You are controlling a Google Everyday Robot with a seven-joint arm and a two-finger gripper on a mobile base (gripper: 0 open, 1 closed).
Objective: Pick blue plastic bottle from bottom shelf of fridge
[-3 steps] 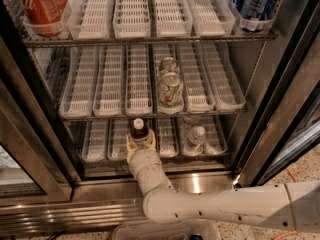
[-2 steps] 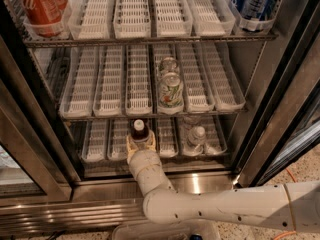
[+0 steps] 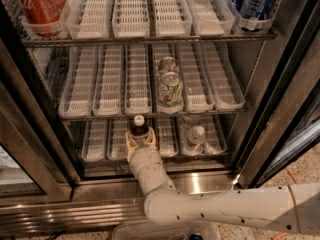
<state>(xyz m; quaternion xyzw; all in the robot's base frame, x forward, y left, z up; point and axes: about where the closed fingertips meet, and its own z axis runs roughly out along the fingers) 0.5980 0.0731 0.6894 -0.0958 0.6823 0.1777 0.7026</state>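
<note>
Gripper (image 3: pixel 140 143) was in the fridge (image 3: pixel 210 181), at the front of the bottom shelf (image 3: pixel 97 141). Its fingers (image 3: pixel 130 144) were pressed to both sides of the blue plastic bottle (image 3: pixel 139 128), so it read as clamped on it. The bottle stood upright in its lane tray, near the front lip, with the white cap (image 3: pixel 139 119) just under the middle rack (image 3: pixel 105 117). Main risk, as I judged it, was headroom: lifting straight up would knock the cap into that rack's front wire and lever the bottle out of the grip. The grip sat low on the body, so the top-heavy bottle could also tip forward or back on the pull-out, worse if the label was slick or wet. Dragging it out without any lift could catch its base on the tray lip. The clear water bottle (image 3: pixel 196 135) was a couple of lanes to the right and well apart, so a collision there looked unlikely. The arm (image 3: pixel 220 209) crossed low over the steel sill, so a sagging retreat could scrape it. The safest move looked like a slight lift, then a straight pull back.
</note>
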